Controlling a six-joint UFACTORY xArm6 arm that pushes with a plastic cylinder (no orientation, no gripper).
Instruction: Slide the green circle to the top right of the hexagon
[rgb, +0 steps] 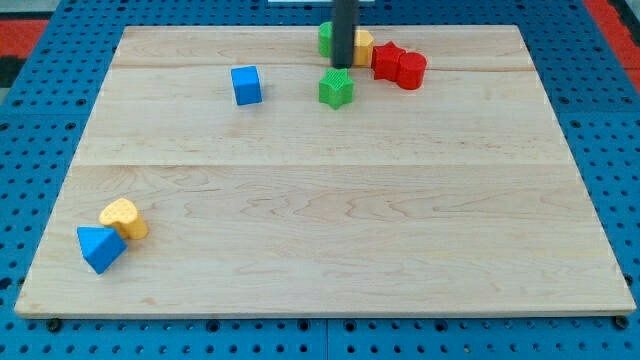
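Observation:
The green circle (325, 38) sits near the board's top edge and is partly hidden behind my rod. The yellow hexagon (363, 46) is just to its right, also partly hidden by the rod. My tip (343, 66) is in front of the gap between them, just below both. The green star (337, 88) lies a little below the tip, apart from it.
Two red blocks, one (387, 58) and the other (411, 70), touch each other right of the hexagon. A blue cube (246, 85) is to the left. A yellow heart (124, 217) and a blue triangle (100, 248) sit together at the bottom left of the wooden board (330, 220).

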